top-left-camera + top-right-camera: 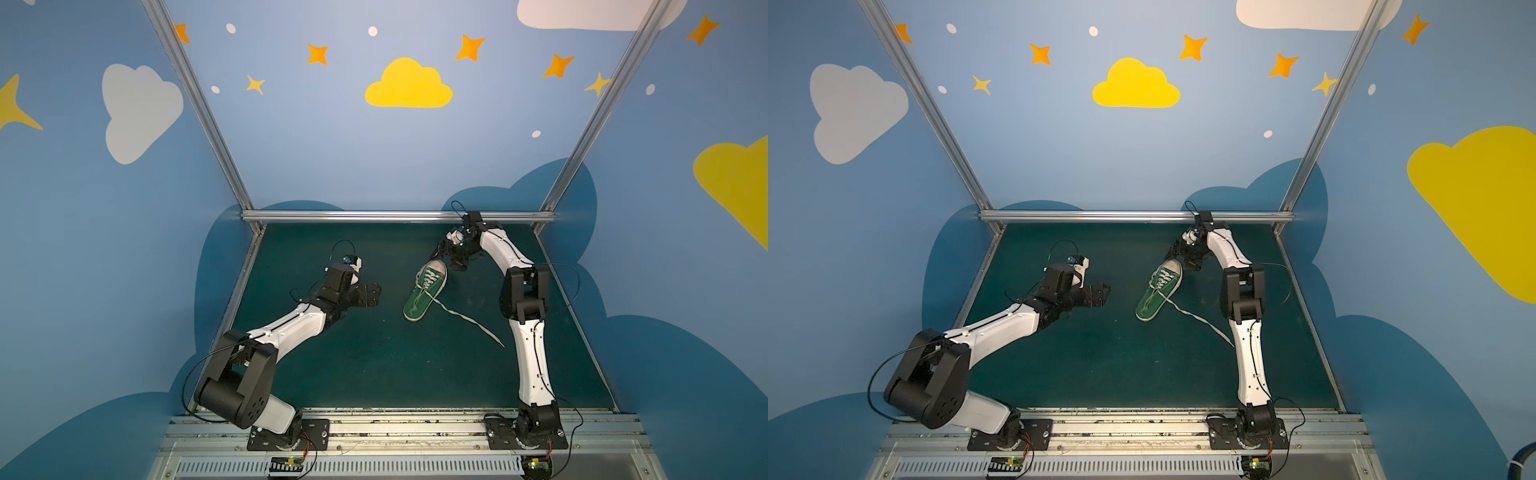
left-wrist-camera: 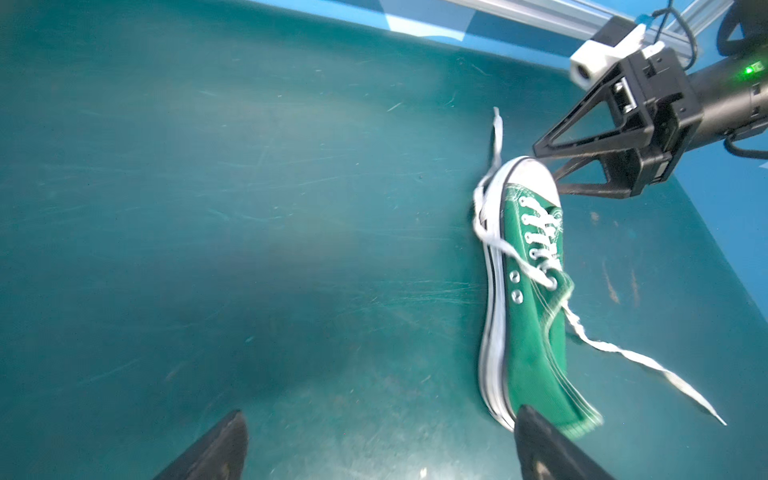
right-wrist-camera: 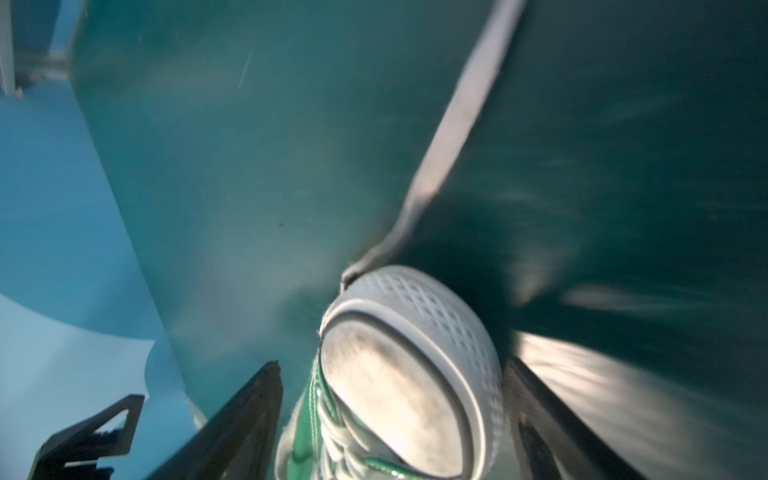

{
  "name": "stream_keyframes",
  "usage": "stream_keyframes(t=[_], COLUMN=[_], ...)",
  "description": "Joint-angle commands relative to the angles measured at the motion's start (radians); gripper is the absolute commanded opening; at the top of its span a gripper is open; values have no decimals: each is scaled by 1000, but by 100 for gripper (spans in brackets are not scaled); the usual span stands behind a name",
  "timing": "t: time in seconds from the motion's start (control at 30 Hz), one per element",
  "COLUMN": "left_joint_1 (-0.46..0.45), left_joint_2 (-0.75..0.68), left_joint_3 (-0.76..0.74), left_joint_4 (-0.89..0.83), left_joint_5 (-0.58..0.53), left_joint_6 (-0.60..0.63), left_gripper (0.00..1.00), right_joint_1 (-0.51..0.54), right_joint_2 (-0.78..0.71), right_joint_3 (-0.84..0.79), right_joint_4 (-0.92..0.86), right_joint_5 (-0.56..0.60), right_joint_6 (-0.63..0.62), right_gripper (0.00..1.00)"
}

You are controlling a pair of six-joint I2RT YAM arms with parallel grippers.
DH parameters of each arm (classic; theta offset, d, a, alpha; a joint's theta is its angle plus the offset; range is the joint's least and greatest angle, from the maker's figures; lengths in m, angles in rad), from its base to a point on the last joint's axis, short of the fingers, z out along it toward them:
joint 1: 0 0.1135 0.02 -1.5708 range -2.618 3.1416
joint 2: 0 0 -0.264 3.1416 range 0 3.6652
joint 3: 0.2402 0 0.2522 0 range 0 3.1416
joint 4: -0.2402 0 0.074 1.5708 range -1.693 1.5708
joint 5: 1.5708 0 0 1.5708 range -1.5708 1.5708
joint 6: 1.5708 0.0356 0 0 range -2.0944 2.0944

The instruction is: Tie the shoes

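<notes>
Both jaw pairs stand apart: my right gripper point(image 3: 390, 363) straddles the toe cap point(image 2: 528, 174) of the green sneaker point(image 1: 426, 291) mid-mat point(image 1: 374, 365), I judge to steady it, while my left gripper point(image 2: 380, 413) waits near the heel point(image 1: 413, 316).

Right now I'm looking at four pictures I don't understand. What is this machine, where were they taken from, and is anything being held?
These are two white-and-black robot arms, bolted at the near edge of a dark green mat. Two pictures look down from overhead. The other two come from a camera on each arm's wrist. A small green canvas sneaker with a white rubber toe lies on the mat, untied, with a long white flat lace trailing off beside it. The left hand is open and well apart from the shoe. The right hand is open too, with its jaws on either side of the toe. Nothing is held.
</notes>
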Motion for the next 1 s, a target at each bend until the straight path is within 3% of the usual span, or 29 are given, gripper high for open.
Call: stream_keyframes(t=[0.0,0.23,0.5,0.97], left_joint_1=[11,24,27,27], left_joint_2=[-38,-72,-84,-42], left_joint_3=[-21,-61,-80,-50], left_joint_4=[-50,-68,-80,-90], left_joint_5=[-11,10,38,127], left_joint_6=[-14,-36,-60,-75], left_gripper=[99,99,99,99], right_joint_1=[44,101,91,148], right_joint_2=[13,-15,-222,-469], right_joint_3=[18,-44,-340,-801], right_joint_4=[-49,-55,57,260], right_joint_5=[-60,-39,-21,-153], right_joint_6=[-16,16,55,129], right_gripper=[82,82,82,82])
